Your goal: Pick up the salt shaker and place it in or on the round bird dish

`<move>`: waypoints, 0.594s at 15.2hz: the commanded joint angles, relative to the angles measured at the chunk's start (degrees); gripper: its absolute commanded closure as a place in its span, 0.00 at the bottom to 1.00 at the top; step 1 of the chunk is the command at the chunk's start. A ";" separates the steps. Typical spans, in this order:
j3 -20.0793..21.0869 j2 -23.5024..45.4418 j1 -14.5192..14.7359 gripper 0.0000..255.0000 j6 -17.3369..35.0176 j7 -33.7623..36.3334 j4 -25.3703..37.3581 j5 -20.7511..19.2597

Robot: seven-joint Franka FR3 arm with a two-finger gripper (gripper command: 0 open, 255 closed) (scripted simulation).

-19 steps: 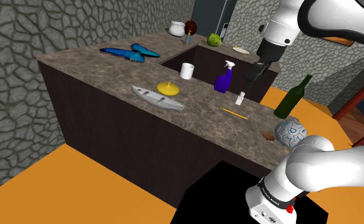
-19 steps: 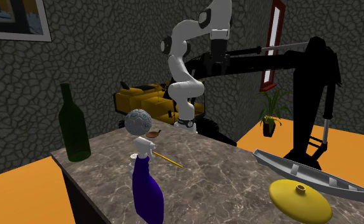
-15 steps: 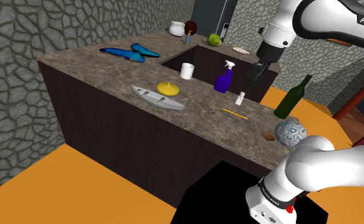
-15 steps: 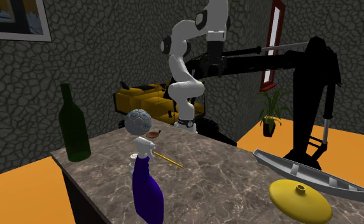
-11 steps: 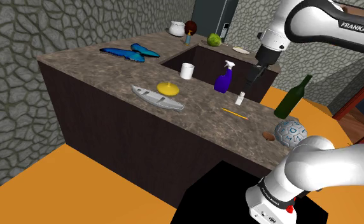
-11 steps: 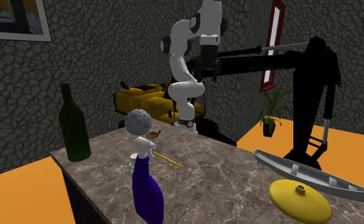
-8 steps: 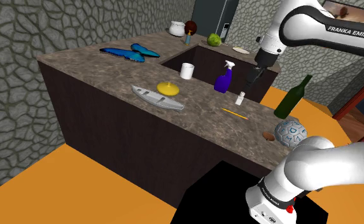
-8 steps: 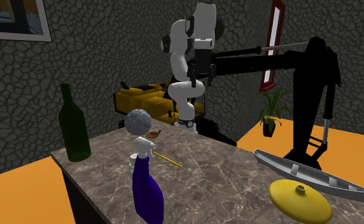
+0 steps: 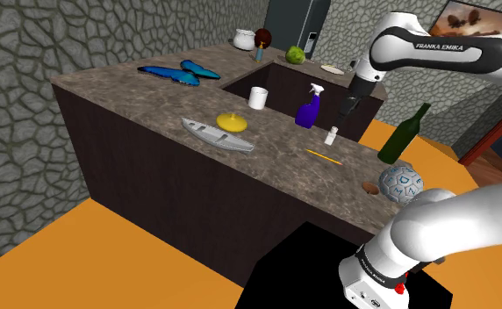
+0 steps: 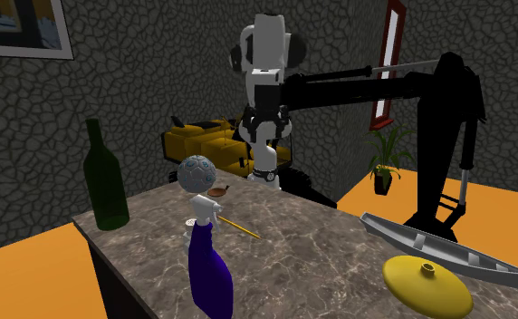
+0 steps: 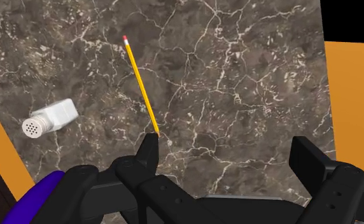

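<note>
My jaws hang spread wide above the bench, clasping nothing. In the wrist view the two black fingers [image 11: 147, 153] stand far apart over bare stone. Since a second ago the arm [image 9: 433, 54] has swung round. In the shoulder view its white forearm now lies nearly level with its lettering readable, and in the second exterior view the hand has turned to hang in front of the arm's own column. The hand has clearly shifted, but nothing on the bench has moved.

The salt shaker [image 11: 50, 119] is a small white block with a grey, hole-dotted round cap. It stands free on the bench [image 11: 238, 76], off to one side of the jaws and apart from them. The bench top is dark brown marble with fine white veins.

A slim yellow pencil [image 11: 140, 86] with a red end lies flat near the shaker, its other end close by one finger. A rounded purple spray bottle [image 9: 307, 112] with a white trigger head stands near the shaker. Past that bottle, well apart from the shaker, lie a flat yellow disc [image 9: 232, 121] with a small knob and a narrow grey boat hull [image 9: 216, 133].

On the shaker's other side stand a dark green bottle [image 9: 405, 132] and a grey ball [image 9: 401, 182] with a blue, faceted pattern. Far beyond the shaker lies a pale round plate [image 9: 332, 68], its pattern too small to read. I cannot tell which piece is the bird dish.
</note>
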 commanded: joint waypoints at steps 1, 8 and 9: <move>-2.39 3.37 -0.19 0.00 1.82 -2.69 1.64 -0.10; -10.47 16.76 -0.43 0.00 7.68 -12.89 8.71 2.83; -11.52 18.92 -0.50 0.00 8.34 -14.53 10.00 3.73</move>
